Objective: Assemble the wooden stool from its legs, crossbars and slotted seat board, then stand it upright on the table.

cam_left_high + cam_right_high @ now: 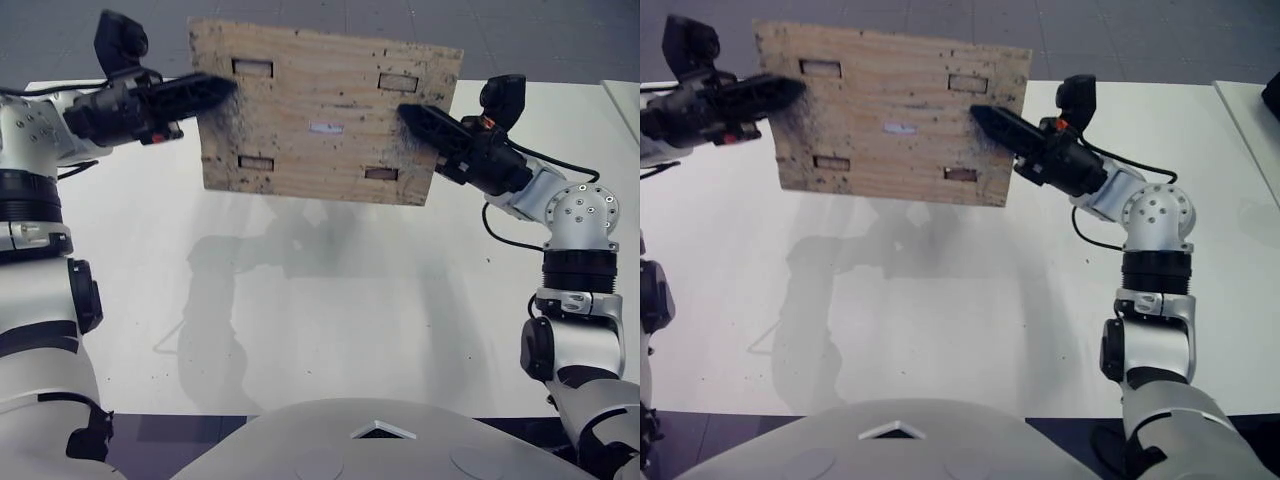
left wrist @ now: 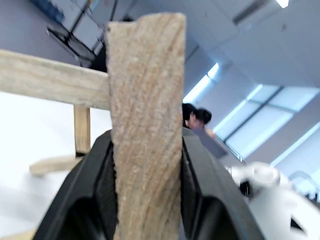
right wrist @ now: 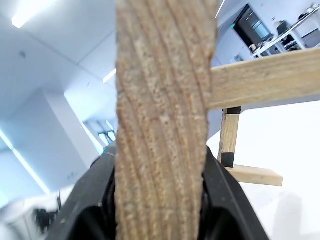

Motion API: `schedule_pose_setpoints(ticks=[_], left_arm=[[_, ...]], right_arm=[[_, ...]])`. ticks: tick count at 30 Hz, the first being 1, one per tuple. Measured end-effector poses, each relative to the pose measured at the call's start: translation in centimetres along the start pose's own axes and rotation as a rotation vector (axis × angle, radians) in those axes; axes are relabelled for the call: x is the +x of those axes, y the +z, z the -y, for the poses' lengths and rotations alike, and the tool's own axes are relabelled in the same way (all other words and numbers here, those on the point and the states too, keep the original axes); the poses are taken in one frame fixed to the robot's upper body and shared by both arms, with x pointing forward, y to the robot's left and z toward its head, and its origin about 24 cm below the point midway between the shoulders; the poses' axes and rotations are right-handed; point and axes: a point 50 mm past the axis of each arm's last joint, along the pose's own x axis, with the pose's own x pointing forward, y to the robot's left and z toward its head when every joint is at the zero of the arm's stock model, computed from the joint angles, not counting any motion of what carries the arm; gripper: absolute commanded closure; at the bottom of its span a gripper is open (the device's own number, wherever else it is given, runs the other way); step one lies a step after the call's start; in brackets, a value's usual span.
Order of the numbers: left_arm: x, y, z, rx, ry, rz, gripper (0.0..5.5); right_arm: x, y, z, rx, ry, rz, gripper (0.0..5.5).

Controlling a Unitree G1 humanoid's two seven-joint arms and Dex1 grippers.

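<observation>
Left eye view, for your log: the slotted seat board (image 1: 320,110) hangs in the air above the white desk (image 1: 300,340), broad face toward the camera, tilted so its right end sits a little lower. You can count four rectangular slots (image 1: 252,68) in it, one near each corner. Your left gripper (image 1: 225,88) is clamped on the board's left edge near the upper corner. Your right gripper (image 1: 408,112) is clamped on the opposite edge, about mid-height. The board has wooden pieces attached to its far face and is well clear of the desk. Left wrist view: the board's end grain runs up between the two dark fingers (image 2: 97,180), both pressed against the wood. Beyond the board, a wooden bar (image 2: 50,80) juts out from its far face, with a thinner upright piece (image 2: 82,127) below it. Right wrist view gives you the same grip from the other edge, with a similar bar jutting from the board's far face. You cannot tell from these views how the pieces are joined to the board.
</observation>
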Motion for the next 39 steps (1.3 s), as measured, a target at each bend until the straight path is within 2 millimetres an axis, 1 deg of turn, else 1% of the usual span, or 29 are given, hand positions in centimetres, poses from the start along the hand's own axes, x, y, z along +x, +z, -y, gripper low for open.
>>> schedule_pose_setpoints(ticks=[4,6,14,16,17,18,19,21,22,24,26,27,29,33,35,36,37,39], left_arm=[[1.0,1.3,-1.3,-0.065,0.057,0.214,4.18],[1.5,1.2,-2.3,-0.133,0.096,0.289,4.18],[2.0,2.2,-4.6,-0.289,0.272,0.566,4.18],[2.1,2.5,-5.3,-0.323,0.349,0.634,4.2],[2.2,2.6,-5.7,-0.339,0.396,0.667,4.34],[2.4,2.5,-6.4,-0.379,0.48,0.707,4.55],[2.5,2.4,-6.9,-0.415,0.54,0.734,4.73],[3.3,1.2,-8.6,-0.54,0.702,0.761,4.98],[3.7,0.6,-9.1,-0.58,0.749,0.761,5.15],[4.8,-1.3,-10.5,-0.707,0.883,0.745,5.48],[6.2,-3.3,-11.5,-0.841,1.012,0.717,5.5],[7.2,-4.3,-11.8,-0.902,1.072,0.683,5.5],[8.3,-5.2,-12.0,-0.934,1.102,0.635,5.5],[7.9,-4.3,-11.6,-0.891,1.11,0.636,5.5],[7.4,-3.5,-11.3,-0.842,1.107,0.639,5.14],[7.0,-2.8,-11.0,-0.796,1.087,0.663,4.92],[6.6,-2.3,-10.7,-0.742,1.075,0.681,4.8],[5.7,-1.5,-10.3,-0.592,1.04,0.744,4.46]], right_arm=[[1.8,0.4,0.6,0.08,-0.068,0.114,4.17],[2.4,1.3,1.1,0.121,-0.121,0.176,4.17],[4.4,3.5,2.6,0.265,-0.258,0.2,4.17],[5.2,4.1,3.0,0.298,-0.307,0.197,4.17],[5.6,4.4,3.1,0.309,-0.339,0.196,4.17],[6.1,5.1,3.5,0.326,-0.396,0.213,4.17],[6.2,5.6,3.8,0.343,-0.436,0.25,4.17],[6.3,7.1,4.9,0.405,-0.554,0.38,4.17],[6.4,7.5,5.2,0.424,-0.591,0.418,3.88],[6.2,8.6,6.0,0.459,-0.719,0.52,3.53],[6.2,9.4,6.4,0.466,-0.843,0.585,3.14],[6.5,10.2,6.0,0.437,-0.93,0.588,2.97],[6.6,10.3,6.0,0.403,-0.981,0.553,2.56],[6.4,9.6,6.1,0.355,-0.957,0.448,1.92],[6.4,9.0,6.2,0.337,-0.918,0.377,1.49],[6.3,8.7,6.1,0.326,-0.892,0.334,1.29],[6.4,8.4,6.1,0.32,-0.871,0.298,1.17],[6.3,8.1,6.0,0.331,-0.832,0.287,0.84]])
